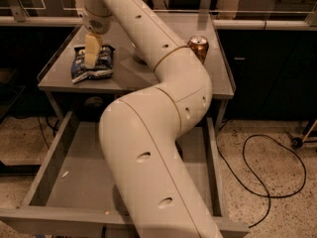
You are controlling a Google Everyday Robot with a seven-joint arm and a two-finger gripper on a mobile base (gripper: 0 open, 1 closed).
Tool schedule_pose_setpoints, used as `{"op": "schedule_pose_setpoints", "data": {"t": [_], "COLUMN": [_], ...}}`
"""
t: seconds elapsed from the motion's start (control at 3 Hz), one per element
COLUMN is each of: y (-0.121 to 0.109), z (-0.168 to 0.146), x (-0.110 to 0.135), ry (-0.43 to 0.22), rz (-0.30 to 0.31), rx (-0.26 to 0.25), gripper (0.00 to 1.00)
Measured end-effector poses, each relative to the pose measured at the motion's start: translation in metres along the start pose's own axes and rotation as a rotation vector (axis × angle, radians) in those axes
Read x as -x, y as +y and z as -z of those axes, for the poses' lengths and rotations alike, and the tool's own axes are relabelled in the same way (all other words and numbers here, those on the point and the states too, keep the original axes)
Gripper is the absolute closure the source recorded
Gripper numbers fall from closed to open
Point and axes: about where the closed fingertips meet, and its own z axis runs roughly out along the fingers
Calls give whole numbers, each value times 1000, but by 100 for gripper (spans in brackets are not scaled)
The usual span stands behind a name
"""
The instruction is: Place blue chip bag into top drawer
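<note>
The blue chip bag lies flat on the left part of the grey tabletop, crinkled, with white lettering. My gripper slants down at the bag's middle, at or just above its surface; I cannot tell if it touches. The top drawer stands pulled out below the table's front edge, a wide shallow grey tray with nothing in it but small specks. My arm's big pale links cross the middle of the view and hide the drawer's centre and right part.
An orange-brown soda can stands at the table's right back. A black cable loops on the speckled floor to the right. Dark cabinets stand at both sides and a railing runs behind the table.
</note>
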Motion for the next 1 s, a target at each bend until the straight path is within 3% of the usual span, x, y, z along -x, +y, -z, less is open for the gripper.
{"op": "schedule_pose_setpoints", "data": {"t": [1.0], "y": [6], "z": [-35], "x": [7], "ry": [-47], "rz": [-41], "rx": [59], "gripper": [1]}}
